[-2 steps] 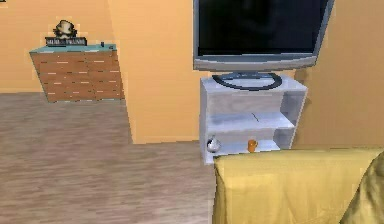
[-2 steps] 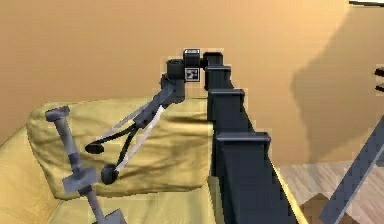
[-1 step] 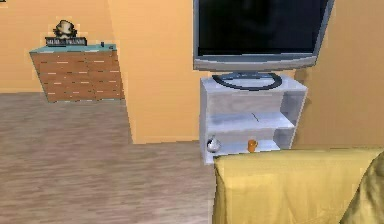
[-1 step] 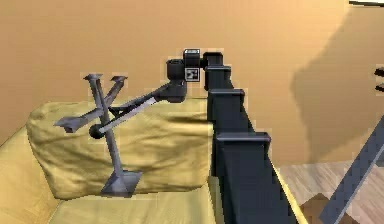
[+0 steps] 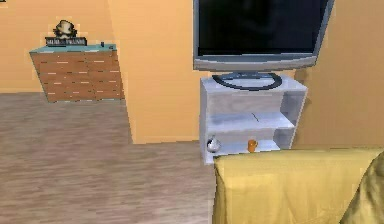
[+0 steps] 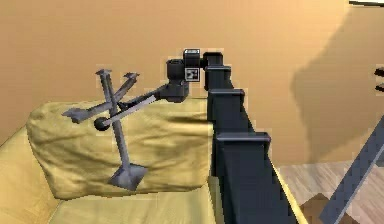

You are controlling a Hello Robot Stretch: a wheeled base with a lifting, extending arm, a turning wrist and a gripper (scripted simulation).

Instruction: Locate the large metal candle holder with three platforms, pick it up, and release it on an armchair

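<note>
Your biggest landmark is the yellow armchair (image 6: 60, 140), whose padded back and seat spread across the arm side view's left; its soft top also fills the forward view's lower right. The dark arm (image 6: 235, 130) reaches out over it. Against the chair's back cushion stands the candle holder (image 6: 118, 130), grey metal, tilted, with a slim stem, a small square foot low down and three flat platforms branching at the top. Treat it as stiff and fairly heavy for its thin build, top-heavy, and smooth enough to slip or swivel in a light grip. The stem just under the branches looks like your best hold, since the platforms would lever it round. On a soft cushion it will probably tip over, which should do no harm. The end effector (image 6: 108, 120) sits at the upper stem, its thin fingers crossing the branches. You cannot tell its opening, nor whether it holds the piece, because the foot may already rest on the cushion behind it.
</note>
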